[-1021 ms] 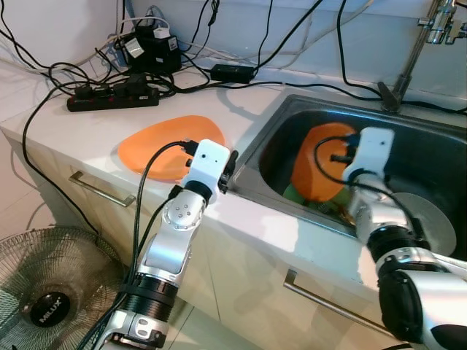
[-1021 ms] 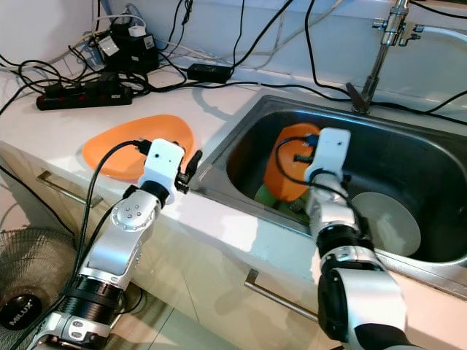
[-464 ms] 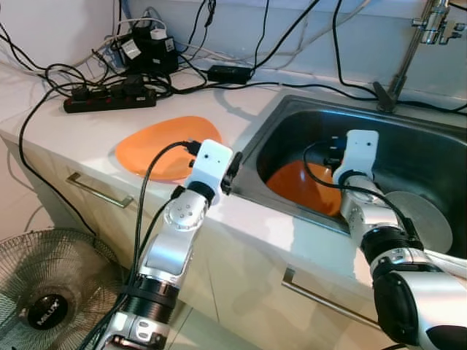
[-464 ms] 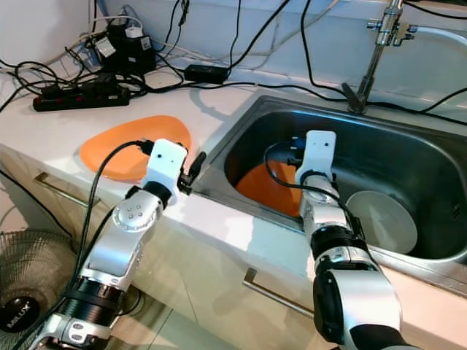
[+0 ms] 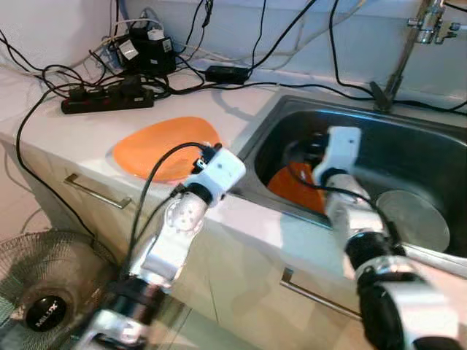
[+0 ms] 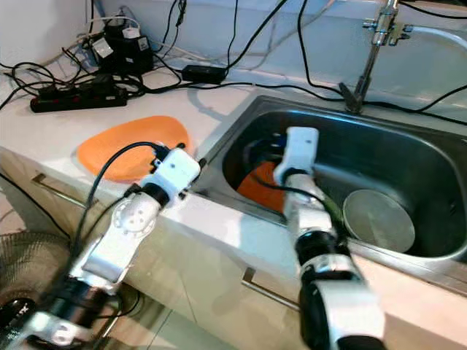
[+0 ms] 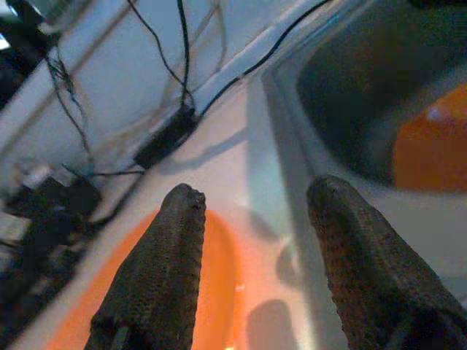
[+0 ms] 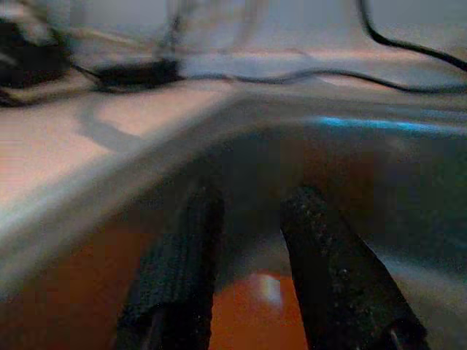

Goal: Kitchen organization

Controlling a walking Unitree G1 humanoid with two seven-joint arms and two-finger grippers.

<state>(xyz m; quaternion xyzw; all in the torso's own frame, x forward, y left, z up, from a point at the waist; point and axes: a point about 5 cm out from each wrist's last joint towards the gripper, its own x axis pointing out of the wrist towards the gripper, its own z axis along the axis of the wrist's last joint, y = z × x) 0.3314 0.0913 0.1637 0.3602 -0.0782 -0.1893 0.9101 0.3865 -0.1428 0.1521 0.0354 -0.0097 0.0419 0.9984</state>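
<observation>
The right end effector (image 8: 244, 281) released the orange plate (image 6: 261, 186) into the sink (image 6: 408, 146).

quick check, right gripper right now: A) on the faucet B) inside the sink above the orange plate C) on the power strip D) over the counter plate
B: the right gripper reaches into the sink, its black fingers apart above the orange plate lying at the sink's left end; the other orange plate lies on the counter near the left gripper.
</observation>
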